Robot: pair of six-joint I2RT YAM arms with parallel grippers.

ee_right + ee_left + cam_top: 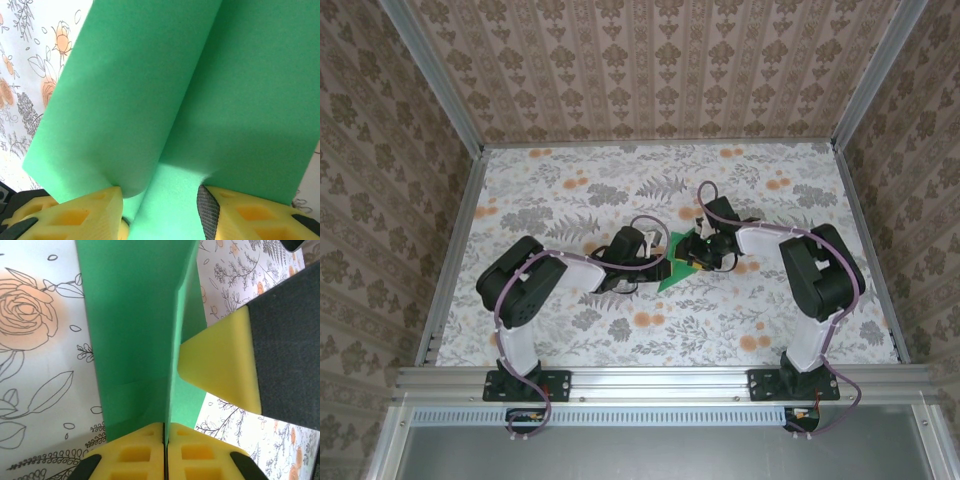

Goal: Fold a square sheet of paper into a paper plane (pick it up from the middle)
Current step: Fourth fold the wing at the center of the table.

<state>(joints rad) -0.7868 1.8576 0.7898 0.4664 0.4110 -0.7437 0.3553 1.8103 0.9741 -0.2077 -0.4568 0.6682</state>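
Observation:
The square sheet of paper [673, 273] is bright green and sits mid-table between both grippers, bent up along a middle fold. In the left wrist view the paper [135, 315] rises as an upright ridge, and my left gripper [165, 432] is shut on that ridge's near end. One yellow finger [220, 362] of the right gripper presses against the paper's right side. In the right wrist view the paper [150, 100] curves over and between the fingers of my right gripper [159, 202], which stand apart and open. From above, the left gripper [658, 268] and right gripper [699, 252] meet at the sheet.
The table [570, 190] has a floral cloth. Aluminium rails [455, 240] run along its sides, with patterned walls behind them. Both arm bases [525, 385] are bolted to the near edge.

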